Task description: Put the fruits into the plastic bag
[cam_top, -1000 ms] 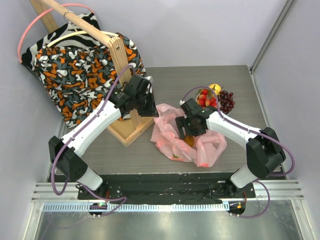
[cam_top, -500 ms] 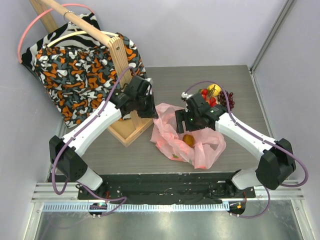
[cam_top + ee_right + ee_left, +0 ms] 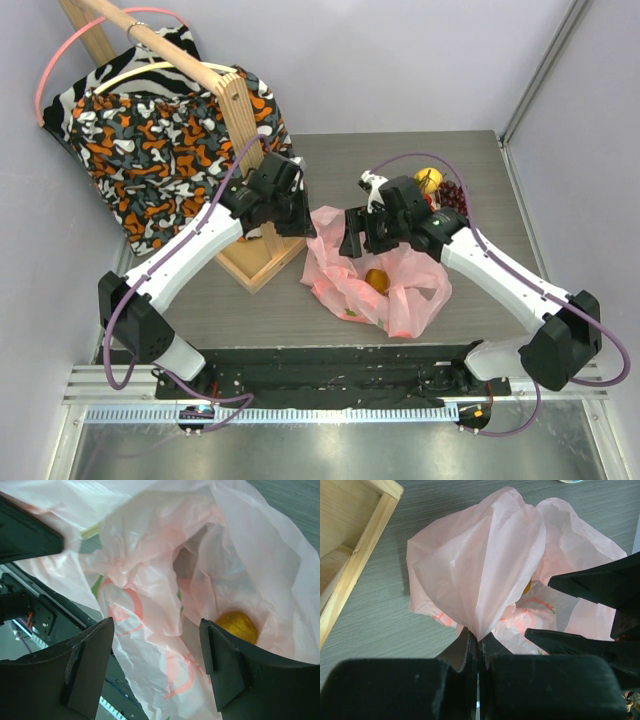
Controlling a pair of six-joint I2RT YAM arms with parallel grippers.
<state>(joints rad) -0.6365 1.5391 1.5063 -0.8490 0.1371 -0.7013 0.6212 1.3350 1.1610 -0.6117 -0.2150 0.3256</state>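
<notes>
Thin crinkly translucent plastic bag (image 3: 485,575)

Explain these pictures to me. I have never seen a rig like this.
Two robot arms are bolted at the near edge of a table. The wide picture comes from a fixed camera above and behind them. The other two come from a camera on each wrist, looking past its own jaws. On the table are a pink bag, a wooden stand hung with patterned cloth, and, at the back, a yellow fruit and grapes. The left arm has its jaws shut on a fold of the bag, holding it up. The right arm holds open, empty jaws over the bag's mouth. An orange fruit lies inside the bag.
</notes>
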